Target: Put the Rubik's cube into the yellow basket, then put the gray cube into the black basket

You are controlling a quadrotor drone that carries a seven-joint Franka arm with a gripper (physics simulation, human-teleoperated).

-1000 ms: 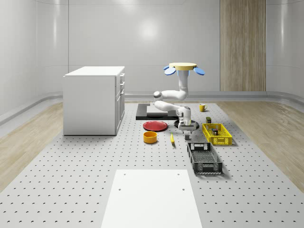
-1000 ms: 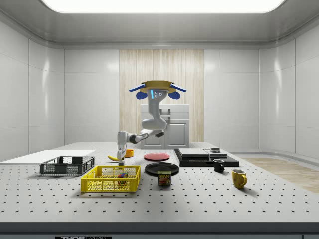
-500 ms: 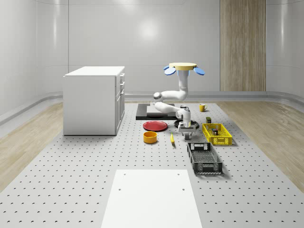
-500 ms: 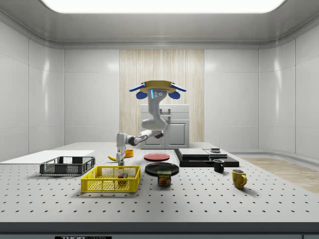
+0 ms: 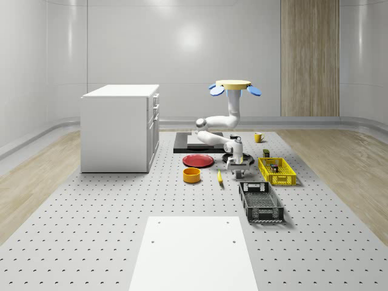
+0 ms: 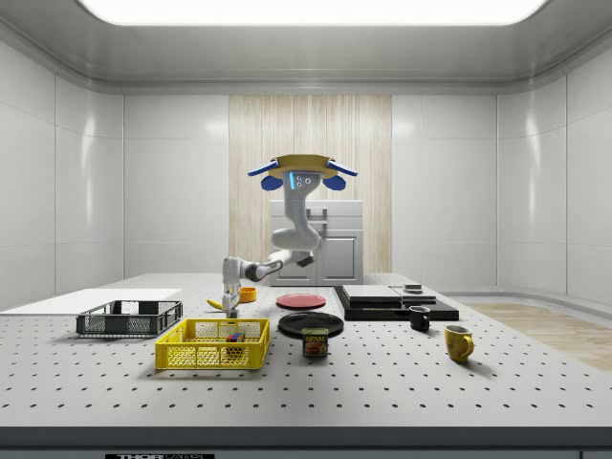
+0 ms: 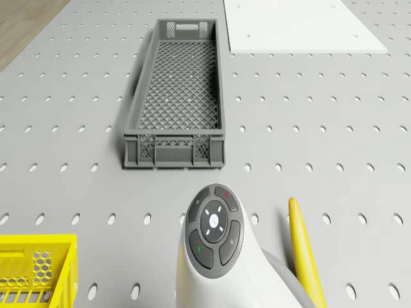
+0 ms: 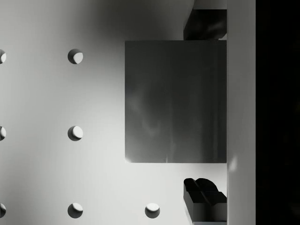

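Observation:
The gray cube (image 8: 154, 101) rests on the perforated table. My gripper (image 8: 205, 108) is open and straddles it, one fingertip (image 8: 206, 23) on each side with small gaps. In the whole-scene view the gripper (image 5: 237, 174) points down low over the table, between the banana and the yellow basket (image 5: 263, 170). The Rubik's cube (image 6: 232, 337) lies inside the yellow basket (image 6: 210, 358). The black basket (image 5: 244, 200) stands in front of the yellow one and holds nothing (image 7: 138, 96). The drone (image 5: 235, 86) hovers high over the far side of the table, its arm bent down.
A banana (image 5: 219, 177), an orange bowl (image 5: 192, 175) and a red plate (image 5: 199, 160) lie to the whole-scene view's left of the gripper. A white cabinet (image 5: 120, 127) stands further left. A can (image 6: 315, 342) and two mugs (image 6: 458, 342) stand beyond the yellow basket.
The gripper has come down a little closer to the table over the gray cube. The drone has stayed where it was.

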